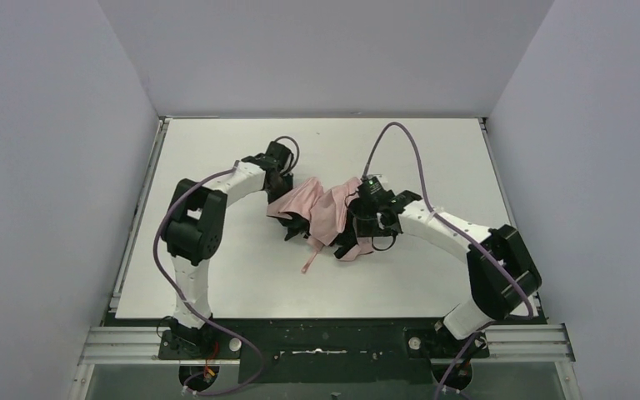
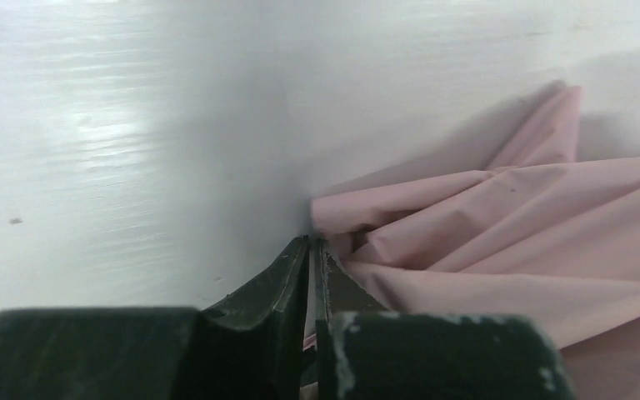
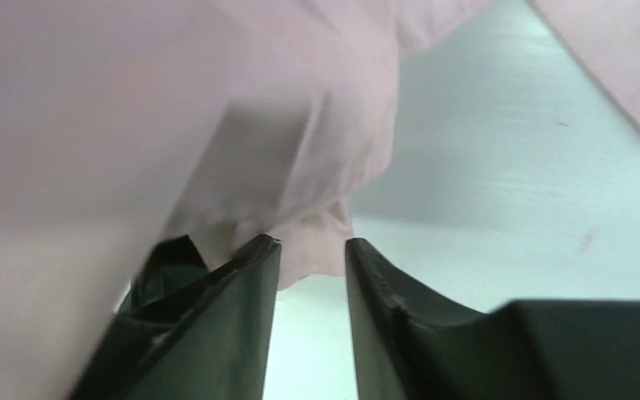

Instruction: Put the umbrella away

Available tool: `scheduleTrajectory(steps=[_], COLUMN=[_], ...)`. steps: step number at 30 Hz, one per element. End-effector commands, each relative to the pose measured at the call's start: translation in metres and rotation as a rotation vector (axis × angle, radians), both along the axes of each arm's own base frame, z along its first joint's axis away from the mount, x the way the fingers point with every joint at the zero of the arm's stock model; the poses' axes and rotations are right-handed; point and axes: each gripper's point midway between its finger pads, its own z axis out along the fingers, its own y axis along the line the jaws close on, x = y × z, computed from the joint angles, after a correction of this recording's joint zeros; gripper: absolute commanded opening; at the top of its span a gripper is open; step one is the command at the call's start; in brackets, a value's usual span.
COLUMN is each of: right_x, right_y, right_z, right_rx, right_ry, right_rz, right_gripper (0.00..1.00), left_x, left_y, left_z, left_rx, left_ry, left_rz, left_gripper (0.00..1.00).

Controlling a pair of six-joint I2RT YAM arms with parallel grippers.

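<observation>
The umbrella [image 1: 325, 208] lies crumpled in the middle of the white table [image 1: 433, 158], pale pink fabric with black ribs at its near side and a pink strap [image 1: 307, 265] trailing toward me. My left gripper [image 1: 286, 185] is at its far left end. In the left wrist view the gripper [image 2: 312, 242] is just slightly open beside the pink fabric [image 2: 508, 217]. My right gripper [image 1: 355, 223] is over the umbrella's right part. In the right wrist view the gripper [image 3: 312, 243] is open, with a fold of fabric [image 3: 217, 108] hanging at its tips.
Grey walls enclose the table on the left, back and right. A metal rail [image 1: 133, 225] runs along the left edge. Both arms' purple cables arch over the table. A pink strap [image 3: 625, 75] crosses the right wrist view's top right corner.
</observation>
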Motion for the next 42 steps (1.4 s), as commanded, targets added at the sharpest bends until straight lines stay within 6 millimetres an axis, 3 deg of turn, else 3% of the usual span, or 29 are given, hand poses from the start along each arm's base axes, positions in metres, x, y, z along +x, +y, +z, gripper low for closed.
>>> scheduleTrajectory(steps=[1, 8, 17, 20, 24, 28, 30, 34, 42], right_x=[-0.004, -0.011, -0.017, -0.018, -0.016, -0.01, -0.008, 0.002, 0.014], right_y=[-0.046, -0.089, -0.109, -0.092, -0.054, -0.025, -0.013, 0.003, 0.023], right_z=[0.021, 0.056, 0.153, 0.171, 0.184, 0.194, 0.195, 0.187, 0.155], right_rx=[-0.12, -0.088, 0.032, 0.123, 0.277, 0.408, 0.453, 0.501, 0.502], right_ry=[-0.062, -0.129, -0.385, -0.398, -0.366, -0.364, -0.354, -0.323, -0.247], right_rz=[-0.074, -0.174, -0.243, -0.191, -0.07, 0.003, 0.03, 0.044, 0.057], right_gripper=[0.4, 0.5, 0.57, 0.55, 0.49, 0.38, 0.33, 0.27, 0.22], left_x=[0.006, 0.007, -0.003, -0.008, -0.011, -0.013, -0.013, -0.023, -0.014], left_y=[0.017, 0.029, 0.061, 0.074, 0.087, 0.096, 0.084, 0.042, 0.015], left_z=[0.026, 0.046, 0.09, 0.102, 0.121, 0.148, 0.161, 0.18, 0.145], left_rx=[0.023, 0.023, 0.057, 0.081, 0.131, 0.151, 0.092, -0.011, -0.034], left_ry=[-0.057, -0.104, -0.194, -0.216, -0.263, -0.327, -0.371, -0.436, -0.374], left_rz=[-0.02, -0.009, 0.044, 0.062, 0.068, 0.073, 0.015, -0.136, -0.173], left_gripper=[0.07, 0.15, 0.28, 0.29, 0.31, 0.28, 0.23, 0.23, 0.24])
